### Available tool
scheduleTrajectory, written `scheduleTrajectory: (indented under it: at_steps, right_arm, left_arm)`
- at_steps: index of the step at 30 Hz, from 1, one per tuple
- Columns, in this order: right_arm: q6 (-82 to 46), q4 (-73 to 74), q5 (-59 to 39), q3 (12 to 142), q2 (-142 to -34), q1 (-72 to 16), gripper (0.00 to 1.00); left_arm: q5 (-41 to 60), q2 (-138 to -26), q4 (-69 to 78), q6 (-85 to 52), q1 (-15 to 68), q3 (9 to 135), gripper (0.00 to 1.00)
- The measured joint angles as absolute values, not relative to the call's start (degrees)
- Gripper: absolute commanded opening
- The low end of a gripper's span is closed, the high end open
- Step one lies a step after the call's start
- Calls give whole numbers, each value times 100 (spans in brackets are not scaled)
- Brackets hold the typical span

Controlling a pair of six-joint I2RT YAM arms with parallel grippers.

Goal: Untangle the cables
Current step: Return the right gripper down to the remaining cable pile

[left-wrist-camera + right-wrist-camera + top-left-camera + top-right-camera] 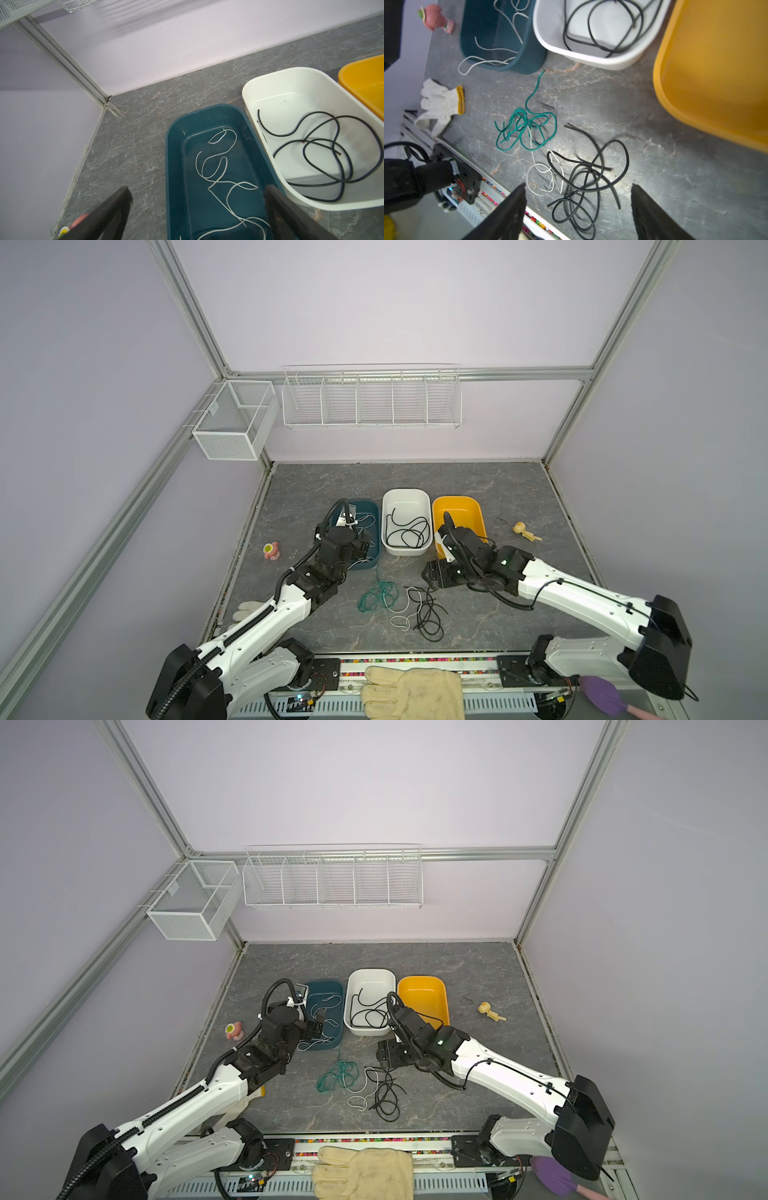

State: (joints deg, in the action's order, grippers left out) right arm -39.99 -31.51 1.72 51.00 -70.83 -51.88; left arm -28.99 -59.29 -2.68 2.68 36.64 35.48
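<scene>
Three of the cables lie in a loose heap on the grey marbled table [498, 489] in front of the bins: a teal-green cable [525, 122] knotted into several loops, a white cable [533, 158] running out of that knot into a loop of its own, and a black cable [583, 176] coiled over the white one's far end. The teal-green tail points toward the teal bin [169, 176], stopping just short of it. Inside that bin lies a second white cable [218, 180], one loop of it draped over the near rim onto the table. Beside it the white bin [276, 75] holds a second black cable [320, 143] in wide curls, and next in the row stands the yellow bin [716, 83]. The right gripper [578, 185] hangs above the black coil with its fingers spread wide – nothing is between them. The left gripper [197, 193] hovers over the near end of the teal bin, its fingers likewise far apart and gripping nothing. Further out, a pink toy [272, 551] sits left of the bins, a white knit glove [440, 101] with a yellow cuff lies at the table's near left edge, a small tan figure [524, 530] lies to the right of the yellow bin, and a cream leather glove [411, 693] rests on the front rail.
</scene>
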Motion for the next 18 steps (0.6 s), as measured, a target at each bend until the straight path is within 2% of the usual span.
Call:
scheduleTrajectory:
  at_steps: [6,18]
  right_arm:
    - [-5500,-2825,263,4073,-6552,-5516,85]
    - [-7588,-2495,1184,3520,-5867,-5760,85]
  left_arm:
    - [-2860,-5948,-331,268,3664,3548,99]
    - [-2842,-5999,-366,268,3664,3548,99]
